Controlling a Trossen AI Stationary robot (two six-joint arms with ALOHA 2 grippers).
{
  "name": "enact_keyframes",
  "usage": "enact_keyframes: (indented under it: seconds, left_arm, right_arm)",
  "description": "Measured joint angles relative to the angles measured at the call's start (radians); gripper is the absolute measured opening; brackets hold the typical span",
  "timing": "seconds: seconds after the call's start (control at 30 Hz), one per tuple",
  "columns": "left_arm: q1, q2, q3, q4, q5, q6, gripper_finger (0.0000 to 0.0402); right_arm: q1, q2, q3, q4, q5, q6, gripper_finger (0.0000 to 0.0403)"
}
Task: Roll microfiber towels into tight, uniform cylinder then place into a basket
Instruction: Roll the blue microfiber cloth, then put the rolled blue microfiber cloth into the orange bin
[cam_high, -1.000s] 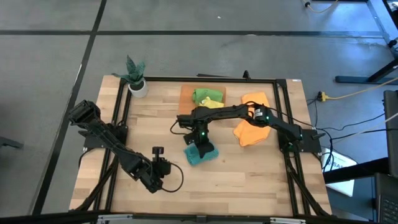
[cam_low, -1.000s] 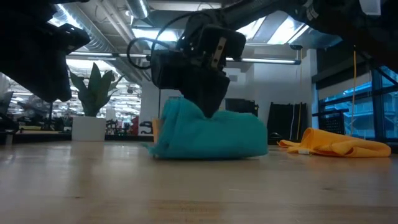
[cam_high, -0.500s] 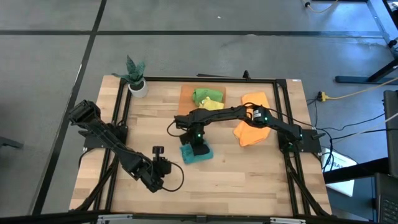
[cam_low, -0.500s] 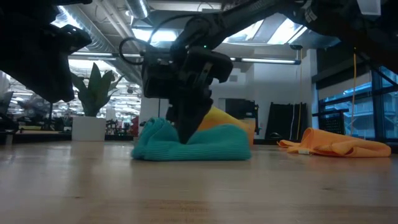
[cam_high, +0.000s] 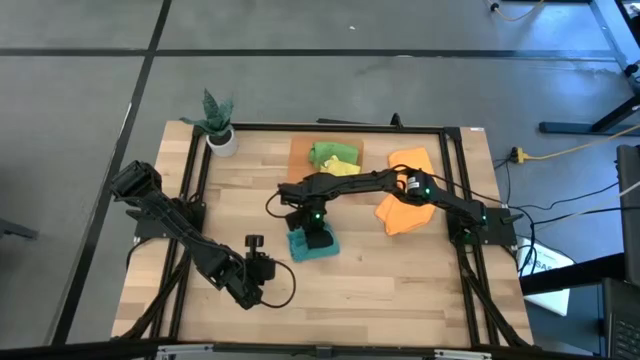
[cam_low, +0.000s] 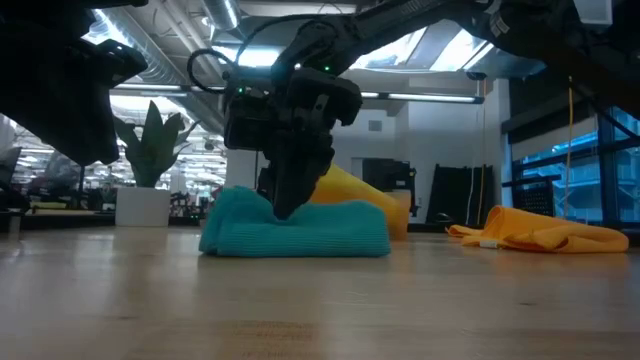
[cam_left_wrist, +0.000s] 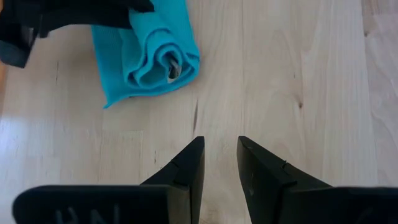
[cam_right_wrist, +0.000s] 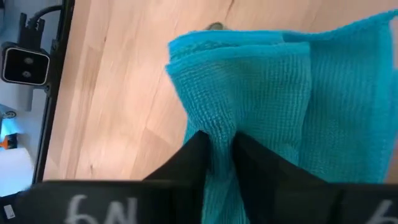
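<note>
Teal towel (cam_high: 312, 248) sits rolled-ish on the bench (cam_high: 400, 290) mid-table, just in front of the basket (cam_high: 298, 150). The right gripper (cam_right_wrist: 219, 152) is opening around a fold of it, so I'd say it's mid-roll. Next: tighten the roll, then lift it into the basket. The left gripper (cam_left_wrist: 219, 158) waits nearby, fingers slightly apart, holding nothing.
</note>
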Motion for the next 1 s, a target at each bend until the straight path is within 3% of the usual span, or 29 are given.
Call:
enact_keyframes:
  seconds: [0.13, 0.27, 0.4, 0.57, 0.8, 1.0]
  left_arm:
    - [0.0, 0.0, 0.0, 0.0, 0.0, 0.0, 0.0086]
    - [0.0, 0.0, 0.0, 0.0, 0.0, 0.0, 0.0086]
    - [0.0, 0.0, 0.0, 0.0, 0.0, 0.0, 0.0086]
    - [-0.007, 0.0, 0.0, -0.002, 0.0, 0.0, 0.0086]
    - [-0.007, 0.0, 0.0, -0.006, 0.0, 0.0, 0.0086]
    - [-0.013, 0.0, 0.0, 0.001, 0.0, -0.001, 0.0086]
  right_arm:
    - [0.0, 0.001, 0.073, -0.037, 0.019, 0.004, 0.012]
    - [0.0, 0.001, 0.184, -0.175, 0.136, 0.022, 0.0144]
    - [0.002, 0.0, 0.28, -0.295, 0.203, 0.027, 0.0151]
    - [0.074, -0.016, 0.263, -0.405, 0.225, -0.033, 0.0143]
    - [0.178, -0.017, 0.262, -0.34, 0.589, -0.019, 0.0134]
    - [0.218, -0.017, 0.262, -0.311, 0.657, 0.055, 0.0133]
